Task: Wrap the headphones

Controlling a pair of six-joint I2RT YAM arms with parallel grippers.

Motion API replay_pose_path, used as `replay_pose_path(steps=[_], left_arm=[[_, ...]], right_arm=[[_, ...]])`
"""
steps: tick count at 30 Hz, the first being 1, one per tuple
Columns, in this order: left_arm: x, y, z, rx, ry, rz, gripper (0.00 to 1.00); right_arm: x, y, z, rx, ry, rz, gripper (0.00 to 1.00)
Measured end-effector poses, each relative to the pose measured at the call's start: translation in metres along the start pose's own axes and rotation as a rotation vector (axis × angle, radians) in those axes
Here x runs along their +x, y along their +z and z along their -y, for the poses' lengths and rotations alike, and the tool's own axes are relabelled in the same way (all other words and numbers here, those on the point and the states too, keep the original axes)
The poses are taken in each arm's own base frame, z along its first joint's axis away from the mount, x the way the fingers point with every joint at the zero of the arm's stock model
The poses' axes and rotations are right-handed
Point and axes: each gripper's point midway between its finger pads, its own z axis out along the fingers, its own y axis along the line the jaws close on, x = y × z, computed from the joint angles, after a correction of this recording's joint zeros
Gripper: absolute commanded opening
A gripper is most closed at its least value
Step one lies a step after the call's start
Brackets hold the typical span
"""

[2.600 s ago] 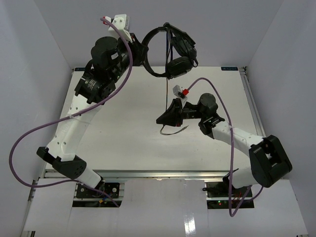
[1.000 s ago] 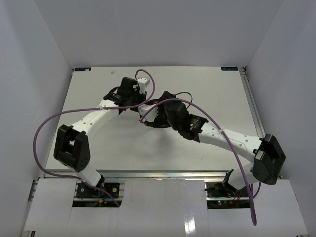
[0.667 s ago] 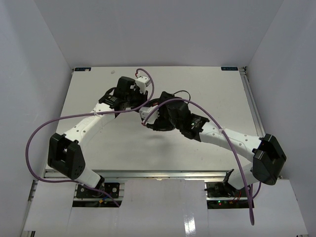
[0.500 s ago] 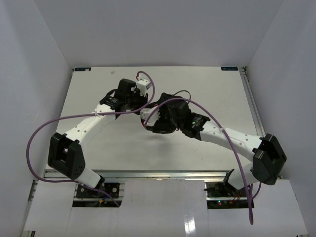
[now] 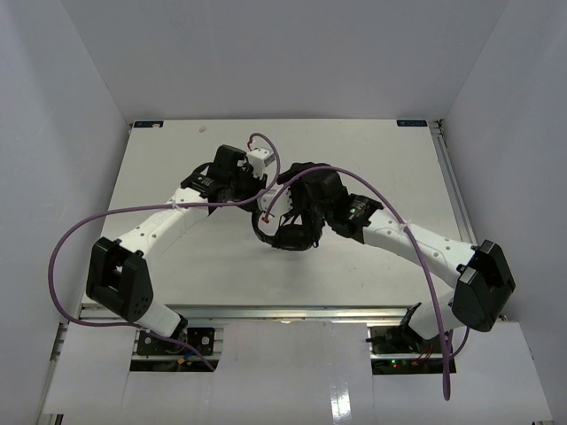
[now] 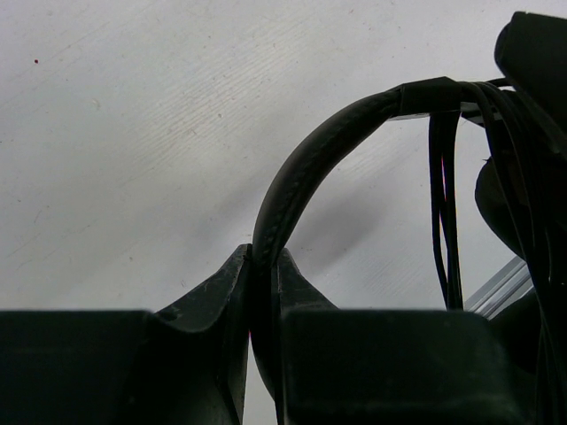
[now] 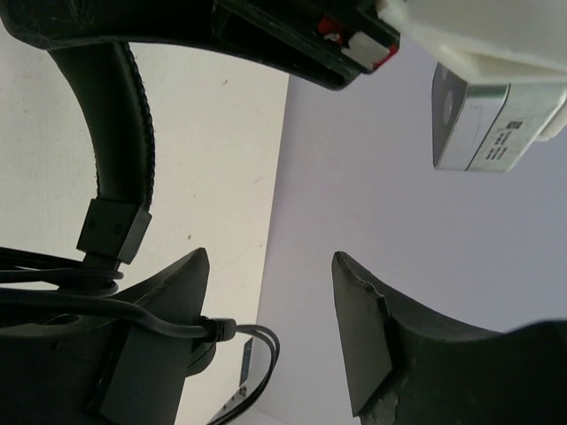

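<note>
The black headphones (image 5: 285,234) hang above the white table (image 5: 177,150) between my two arms, with the thin cable wound round the headband. In the left wrist view my left gripper (image 6: 264,258) is shut on the curved headband (image 6: 328,146), and several cable turns (image 6: 447,212) hang off the band to the right. My right gripper (image 7: 270,288) stands open with nothing between its fingers. The cable's end (image 7: 213,329) pokes out past its left finger (image 7: 182,297), and the headband (image 7: 124,133) runs above. In the top view the right gripper (image 5: 299,188) hovers over the headphones.
Thick purple robot cables (image 5: 97,221) loop off both arms. The left arm's wrist camera block (image 7: 496,124) hangs close above my right gripper. Grey walls enclose the table on the left, right and far sides.
My right gripper has opened from shut and moved toward the table's far side. The headphones now show more, nearer the table's front. The left gripper kept its hold on the headband.
</note>
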Motion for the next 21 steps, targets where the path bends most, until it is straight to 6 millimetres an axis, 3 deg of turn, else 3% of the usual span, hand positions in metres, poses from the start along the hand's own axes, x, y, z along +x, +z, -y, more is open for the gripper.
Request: replay_pose_path(steps=[17, 21], left_arm=[[0.013, 0.003, -0.003, -0.02, -0.01, -0.032, 0.0], [0.022, 0.001, -0.003, -0.021, -0.018, -0.068, 0.0]], right_arm=[[0.018, -0.003, 0.0, -0.115, 0.238, 0.122, 0.67], [0.028, -0.008, 0.013, -0.135, 0.334, 0.15, 0.67]])
